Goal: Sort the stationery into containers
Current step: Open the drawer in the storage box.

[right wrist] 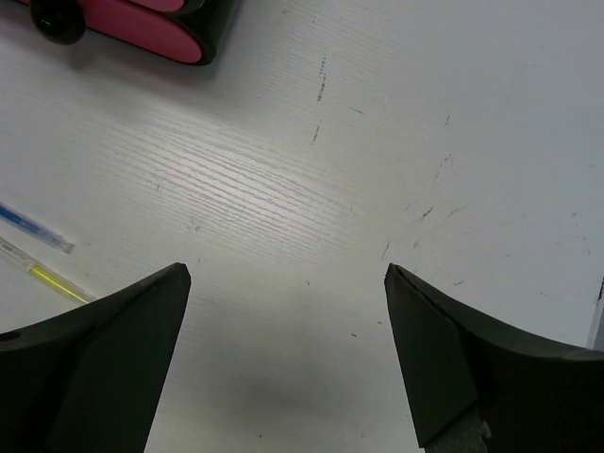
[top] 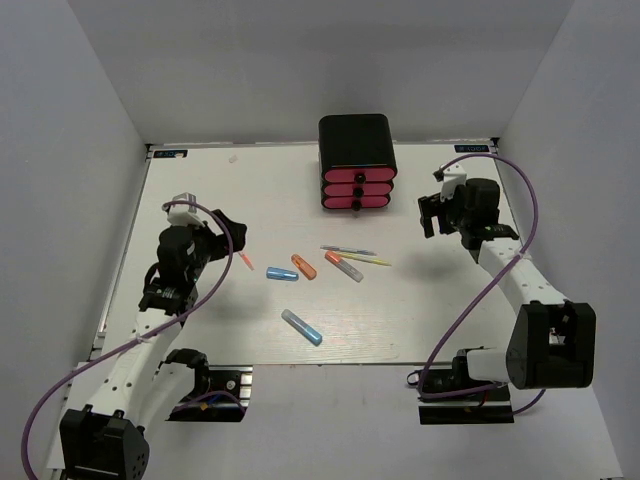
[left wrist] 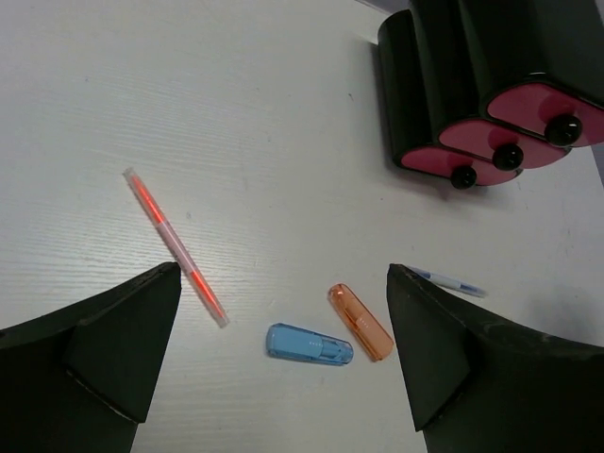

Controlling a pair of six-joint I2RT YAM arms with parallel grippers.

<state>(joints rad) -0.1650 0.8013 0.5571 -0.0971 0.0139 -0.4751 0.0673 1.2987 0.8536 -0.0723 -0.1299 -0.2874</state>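
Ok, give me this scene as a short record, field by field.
drawers: three, all shut, stacked in black box near far edge
stationery: seven pieces loose on table
leftmost piece: red pen
nearest front edge: pale blue marker
left fingers: open, empty
right fingers: open, empty

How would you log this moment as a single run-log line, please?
left gripper open, empty | right gripper open, empty | drawers shut | stationery loose on table, none sorted
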